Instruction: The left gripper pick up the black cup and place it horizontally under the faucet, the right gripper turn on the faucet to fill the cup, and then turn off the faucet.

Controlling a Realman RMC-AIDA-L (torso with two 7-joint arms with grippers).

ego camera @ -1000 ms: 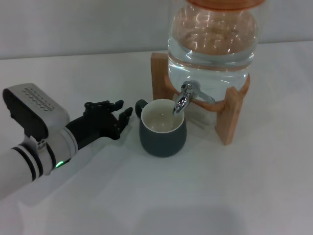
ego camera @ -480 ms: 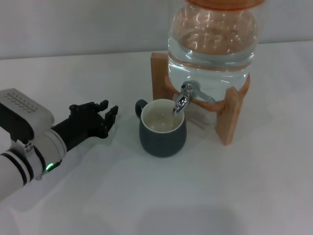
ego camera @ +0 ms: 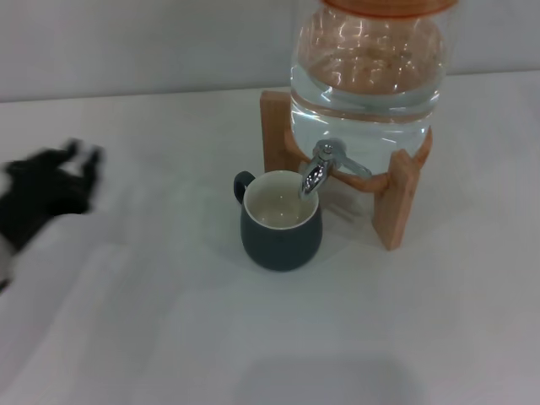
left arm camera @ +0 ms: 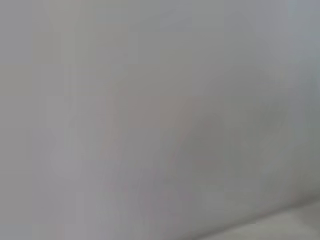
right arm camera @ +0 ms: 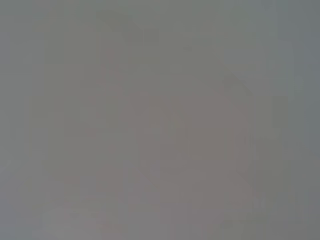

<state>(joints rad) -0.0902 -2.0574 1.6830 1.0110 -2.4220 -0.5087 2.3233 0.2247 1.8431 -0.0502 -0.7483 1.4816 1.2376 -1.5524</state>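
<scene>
With the black cup [ego camera: 280,221] standing on the worktop [ego camera: 169,337] under the faucet [ego camera: 315,173], I am swinging my empty, spread-fingered left hand [ego camera: 51,181] wide and well apart from it.

Black cup [ego camera: 281,240]: dark charcoal outside, cream-white inside. Faucet [ego camera: 315,171]: shiny chrome. Jar [ego camera: 364,67]: clear glass, topped by an orange band. Stand [ego camera: 398,198]: light brown wood. Left gripper [ego camera: 51,181]: black. Table [ego camera: 169,321]: plain white.
</scene>
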